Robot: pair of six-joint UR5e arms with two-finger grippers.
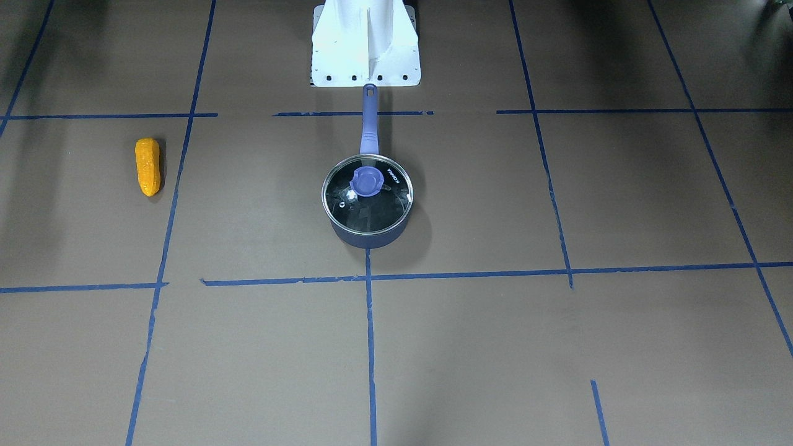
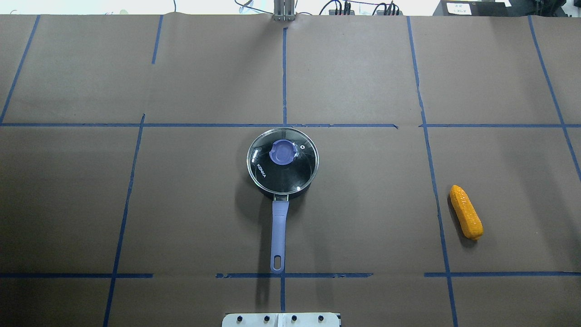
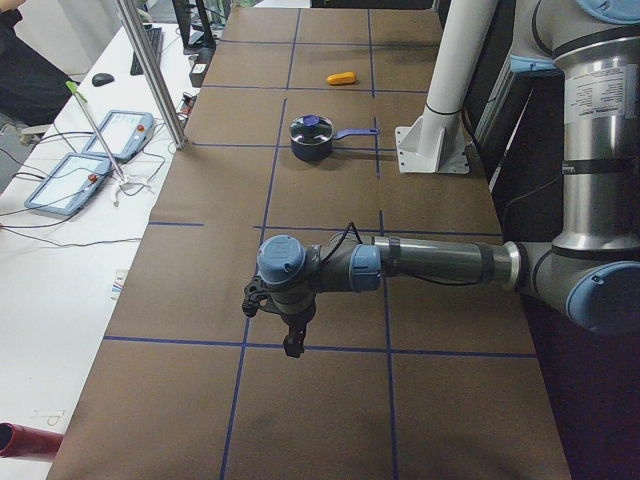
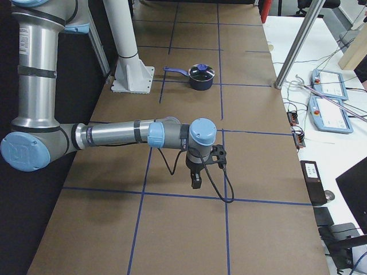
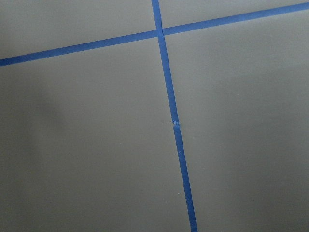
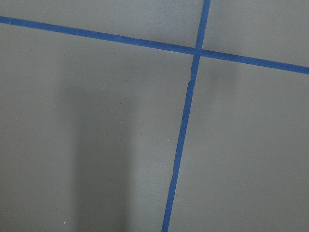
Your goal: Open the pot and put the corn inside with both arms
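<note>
The navy pot (image 2: 282, 163) stands mid-table with its glass lid (image 1: 367, 193) on, the blue knob (image 2: 283, 151) on top and the long handle (image 2: 278, 236) pointing at the robot's base. The orange corn (image 2: 465, 211) lies flat on the table far to the pot's right in the overhead view; it also shows in the front view (image 1: 148, 166). My left gripper (image 3: 291, 340) shows only in the left side view and my right gripper (image 4: 195, 181) only in the right side view. Both hover over bare table far from the pot. I cannot tell whether they are open or shut.
The white base stand (image 1: 365, 46) sits just behind the pot's handle. Blue tape lines (image 2: 284, 125) grid the brown table cover. Control boxes and cables (image 3: 75, 180) lie on a white bench beyond the far table edge, next to a metal post (image 3: 150, 75).
</note>
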